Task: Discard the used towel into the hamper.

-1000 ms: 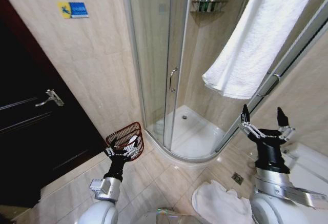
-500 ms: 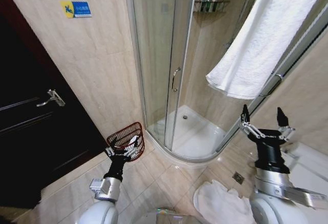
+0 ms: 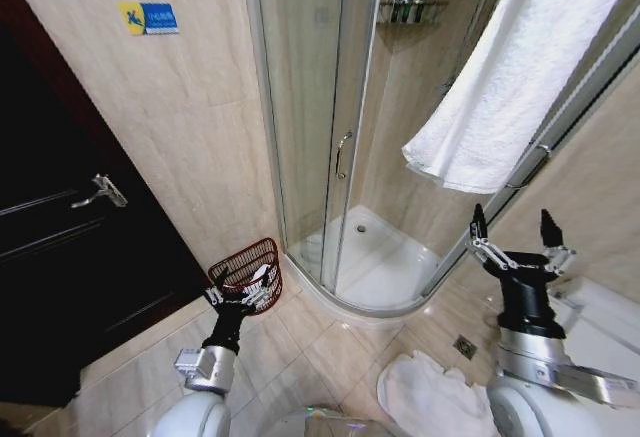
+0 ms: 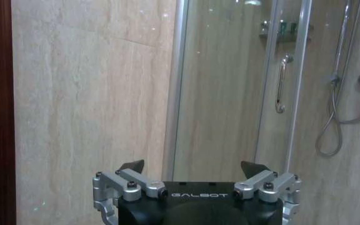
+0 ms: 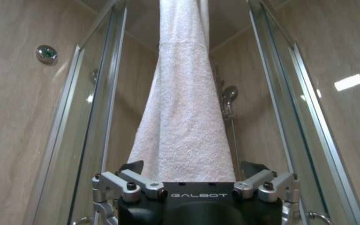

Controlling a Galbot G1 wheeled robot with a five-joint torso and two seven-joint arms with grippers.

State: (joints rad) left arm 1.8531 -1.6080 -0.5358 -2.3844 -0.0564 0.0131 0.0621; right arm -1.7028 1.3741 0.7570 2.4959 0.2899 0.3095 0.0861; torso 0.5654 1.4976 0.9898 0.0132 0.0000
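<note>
Head view first: the towel hung over the shower's glass edge at about 1 o'clock, its top end cut off by the frame. The hamper sat on the floor at roughly 7 o'clock from the shower door, right by the wall, and the left gripper was in front of it, covering its lower rim. Its fingers looked spread, but hard to read against the wire. The right gripper was up at 4 o'clock, fingers wide apart, holding nothing, below the towel's hanging end and not touching it. A white mat lay on the floor at 6 o'clock, partly hidden by the right arm.

Left wrist view: the left gripper had its tips wide apart and empty, pointed at the wall and the shower door's frame. A handle showed through the glass.

Right wrist view: right gripper was wide open, with the towel hanging straight beyond it; couldn't tell how near.
</note>
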